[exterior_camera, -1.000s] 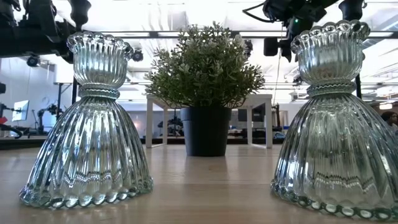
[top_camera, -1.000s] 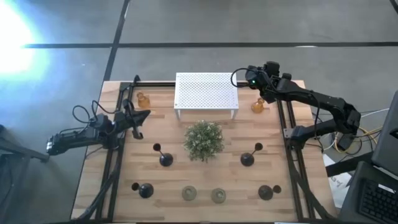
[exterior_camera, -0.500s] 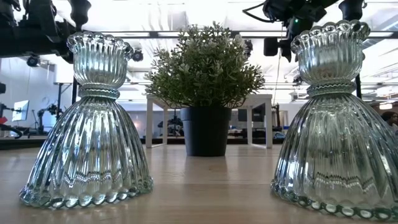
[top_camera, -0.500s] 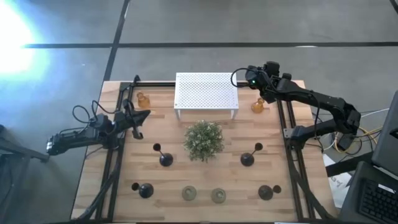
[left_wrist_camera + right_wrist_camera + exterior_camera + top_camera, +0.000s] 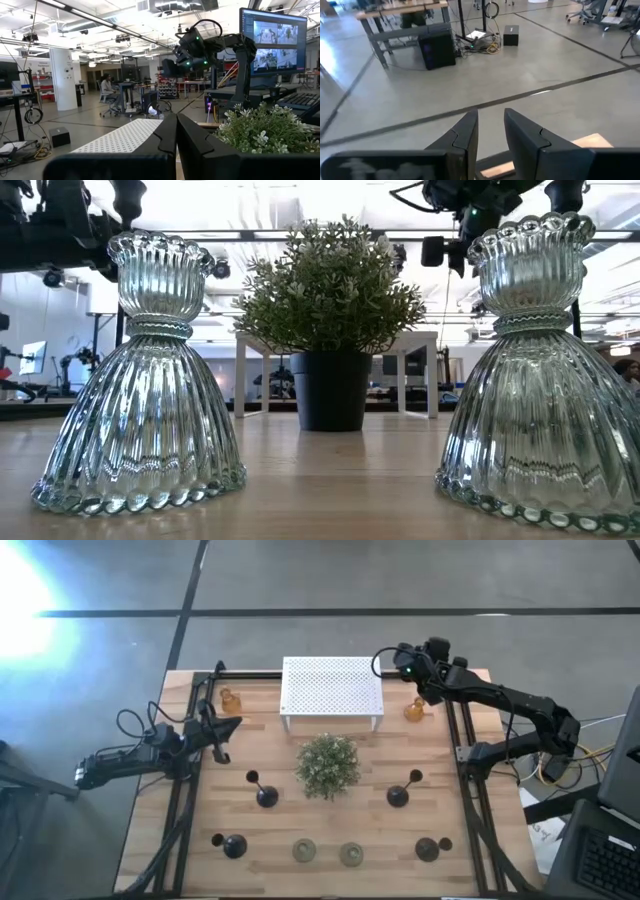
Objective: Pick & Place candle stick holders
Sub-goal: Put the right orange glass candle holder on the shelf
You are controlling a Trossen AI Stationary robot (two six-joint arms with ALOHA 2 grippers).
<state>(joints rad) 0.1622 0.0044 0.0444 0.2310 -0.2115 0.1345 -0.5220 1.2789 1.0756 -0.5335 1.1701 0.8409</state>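
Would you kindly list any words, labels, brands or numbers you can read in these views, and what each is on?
None can be read.
Monitor behind the right arm: shows camera pictures only, any text too small.
Candle stick holders, plant and white stand: no visible labels.

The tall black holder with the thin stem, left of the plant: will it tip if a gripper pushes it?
Probably yes. The tall black holder shows a thin stem on a small round base, so a high push would likely topple it. Its rounded base may then roll.
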